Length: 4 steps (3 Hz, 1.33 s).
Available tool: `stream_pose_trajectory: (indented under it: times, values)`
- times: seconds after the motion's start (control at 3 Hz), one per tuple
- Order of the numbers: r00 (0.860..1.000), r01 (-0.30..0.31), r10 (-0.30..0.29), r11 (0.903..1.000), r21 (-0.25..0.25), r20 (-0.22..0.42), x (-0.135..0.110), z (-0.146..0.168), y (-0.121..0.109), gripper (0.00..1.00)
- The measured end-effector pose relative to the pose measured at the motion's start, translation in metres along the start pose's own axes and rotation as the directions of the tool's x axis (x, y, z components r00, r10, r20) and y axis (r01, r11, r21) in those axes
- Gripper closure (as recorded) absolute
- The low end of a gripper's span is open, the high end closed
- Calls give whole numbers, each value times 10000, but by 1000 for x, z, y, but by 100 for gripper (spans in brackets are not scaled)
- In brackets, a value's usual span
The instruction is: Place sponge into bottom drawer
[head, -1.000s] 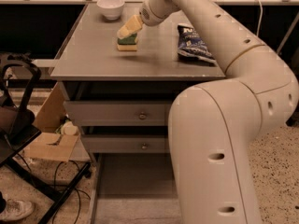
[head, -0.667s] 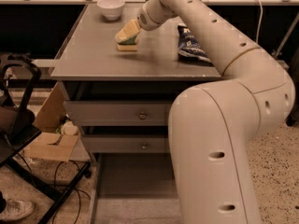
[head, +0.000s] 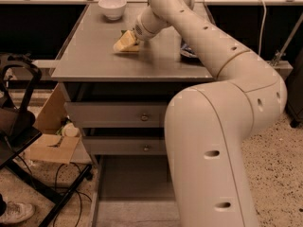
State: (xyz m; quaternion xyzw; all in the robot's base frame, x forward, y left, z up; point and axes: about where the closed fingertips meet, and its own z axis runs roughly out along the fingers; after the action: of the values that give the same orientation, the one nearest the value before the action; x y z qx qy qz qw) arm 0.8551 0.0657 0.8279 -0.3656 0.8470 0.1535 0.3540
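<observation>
The sponge lies on the grey table top, a little left of the middle. Only its yellow lower edge and a sliver of dark green show. My gripper is down on the sponge and covers most of it. My cream arm reaches in from the lower right and over the table. The bottom drawer stands pulled out low at the front, with its flat grey floor showing. My arm hides its right part.
A white bowl stands at the back left of the table. A blue chip bag lies right of the sponge, mostly behind my arm. Two shut knobbed drawers sit above. A cardboard box and black frame stand left.
My gripper has come down onto the sponge, which now shows far less than before. The bowl, bag and drawers have not moved.
</observation>
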Motion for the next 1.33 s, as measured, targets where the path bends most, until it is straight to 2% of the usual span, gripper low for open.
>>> stream_pose_trajectory:
  times: [0.33,1.0,1.33]
  values:
    - [9996,-141,140,9999,-21,-255,12,11,-1,36]
    - [9996,-140,139,9999,-22,-256,7,7,-1,82]
    - [9996,-140,139,9999,-22,-256,4,3,-1,100]
